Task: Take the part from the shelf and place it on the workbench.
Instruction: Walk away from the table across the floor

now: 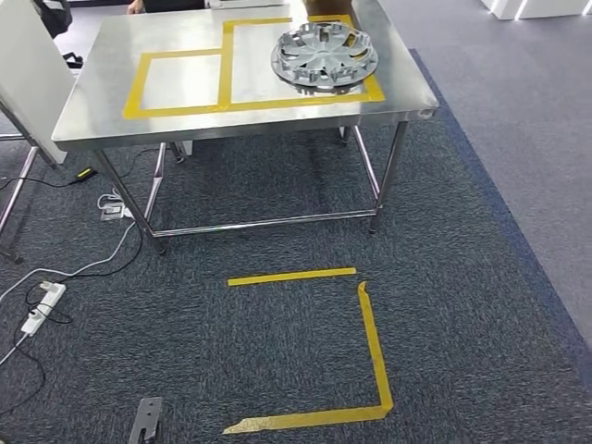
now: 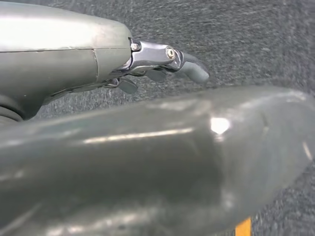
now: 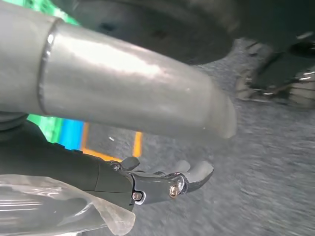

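Note:
The part, a silver wheel cover (image 1: 325, 55), lies flat on the steel workbench (image 1: 98, 111), inside the right-hand yellow-taped square and over its front right tape edge. My left hand (image 2: 122, 132) hangs above the dark carpet, its thick thumb and darker fingers (image 2: 167, 56) stretched apart with nothing between them. My right hand (image 3: 122, 93) also hangs over the carpet, its fingers (image 3: 163, 184) straight and holding nothing. Both hands are well away from the wheel cover.
A second yellow-taped square (image 1: 181, 81) marks the bench's left half. Yellow tape lines (image 1: 374, 347) mark the carpet before the bench. Cables and a white power strip (image 1: 42, 307) lie at the left. A small grey piece (image 1: 145, 421) shows at the bottom edge.

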